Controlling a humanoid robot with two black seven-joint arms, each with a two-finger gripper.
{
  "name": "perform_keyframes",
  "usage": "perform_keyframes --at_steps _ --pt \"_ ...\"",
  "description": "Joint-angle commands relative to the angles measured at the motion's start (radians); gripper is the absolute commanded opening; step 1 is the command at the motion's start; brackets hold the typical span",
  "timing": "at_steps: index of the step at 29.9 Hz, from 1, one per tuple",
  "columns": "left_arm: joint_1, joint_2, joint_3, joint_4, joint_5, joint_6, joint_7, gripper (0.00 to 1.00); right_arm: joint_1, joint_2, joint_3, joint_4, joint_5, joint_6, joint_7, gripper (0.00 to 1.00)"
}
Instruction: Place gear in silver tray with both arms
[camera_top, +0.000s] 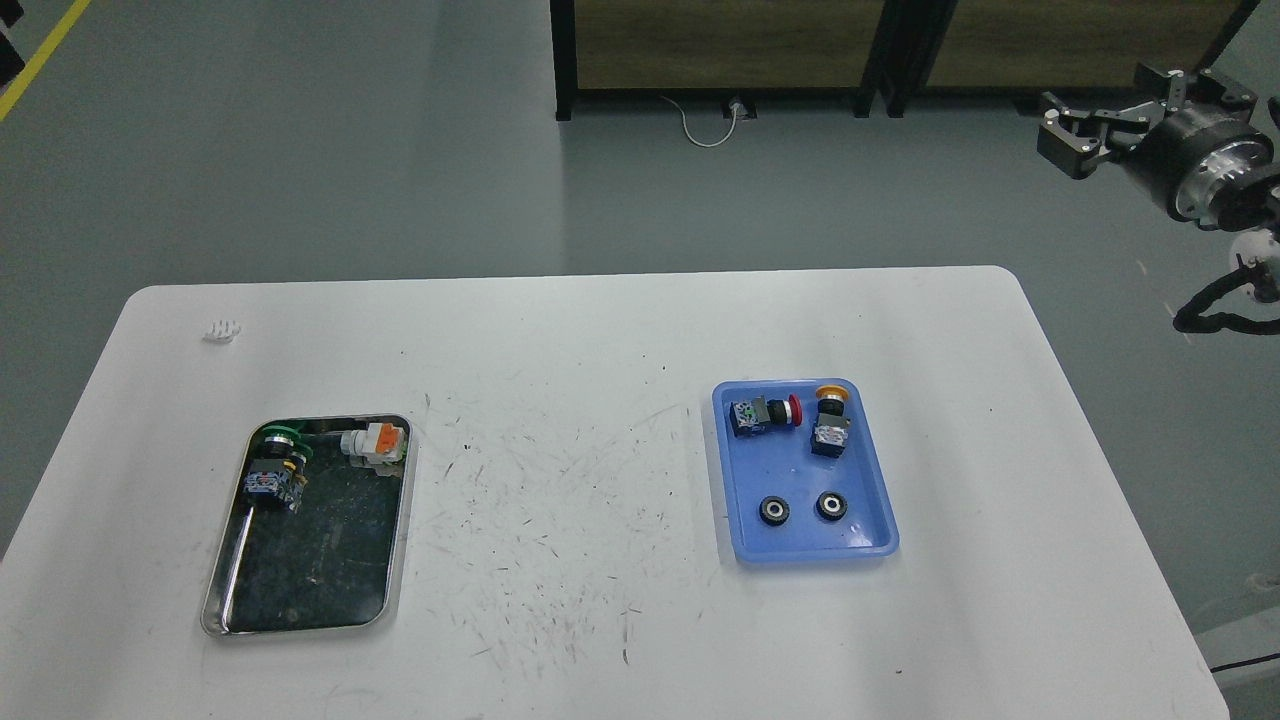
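The silver tray (300, 631) lies on the left of the white table and holds a green-capped push button (276, 468) and a white and orange switch part (374, 443). Two small black gears (773, 511) (830, 506) lie side by side in the blue plastic tray (880, 500) on the right. My right gripper (1085, 125) hangs in the air at the top right, beyond the table's far right corner, far from the gears. Its fingers are spread and empty. Of my left arm only a dark bit shows at the top left edge; it is the tip of its gripper, and the rest is out of view.
The blue tray also holds a red-capped button (760, 413) and a yellow-capped button (829, 420). A small white part (221, 331) lies near the table's far left corner. The table (560, 400) has scuff marks in the middle. A dark-framed cabinet (720, 50) stands behind.
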Motion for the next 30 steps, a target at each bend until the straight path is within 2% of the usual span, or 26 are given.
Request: perform_keyframes --at_steps 1,6,9,11,14,18,23,30 --pt "0.003 0.003 -0.002 0.005 0.0 0.02 0.0 0.99 -0.015 -0.004 0.026 -0.002 0.014 0.03 0.044 0.99" --pt "0.006 -0.011 -0.002 0.025 -0.009 0.088 -0.011 0.99 0.011 0.009 0.037 -0.004 0.012 -0.006 0.051 1.0" --pt "0.006 -0.016 -0.004 0.042 -0.034 0.087 -0.025 0.99 0.037 0.01 0.025 -0.004 0.008 -0.048 0.037 0.99" --pt "0.011 -0.019 -0.002 0.05 -0.046 0.085 -0.057 0.99 0.045 0.01 0.021 -0.004 -0.002 -0.046 0.03 0.95" --pt "0.031 -0.025 0.001 0.048 -0.048 0.083 -0.094 0.99 0.042 0.007 0.023 -0.007 -0.015 -0.055 0.025 0.95" --pt "0.046 -0.03 0.006 0.044 -0.048 0.079 -0.088 0.99 0.023 0.013 0.021 -0.012 -0.015 -0.055 0.036 0.99" --pt "0.101 -0.019 0.007 0.021 -0.039 -0.024 -0.088 0.99 0.014 0.01 0.014 -0.005 -0.023 -0.031 0.036 0.99" --pt "0.192 -0.01 0.009 -0.021 0.03 -0.027 -0.117 0.99 -0.026 0.012 0.012 0.041 -0.047 0.04 0.039 1.0"
